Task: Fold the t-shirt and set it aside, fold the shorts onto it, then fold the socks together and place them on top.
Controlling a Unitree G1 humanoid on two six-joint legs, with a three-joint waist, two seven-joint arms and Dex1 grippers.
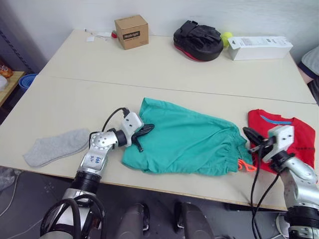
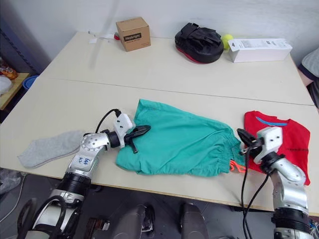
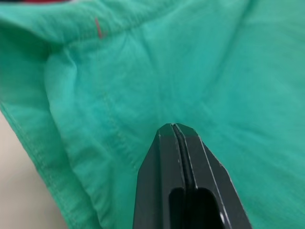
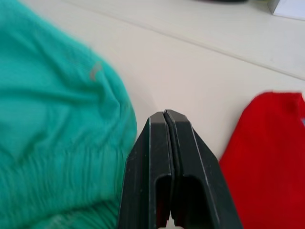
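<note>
Table [image 1: 70, 94], shorts [image 1: 189, 139] under left fingers [image 3: 178, 143]

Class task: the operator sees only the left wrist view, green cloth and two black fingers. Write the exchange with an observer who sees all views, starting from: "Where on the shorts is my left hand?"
Observer: Your left hand is over the shorts at their left end, away from the orange drawstring.
Operator: Where is the t-shirt?
Observer: The t-shirt lies folded at the robot's right, beside the shorts, not under them.
Operator: And the right hand?
Observer: The right hand is shut, empty, over bare table between the shorts and the t-shirt.
Operator: The socks?
Observer: The socks lie flat near the table's front left edge, untouched.
</note>
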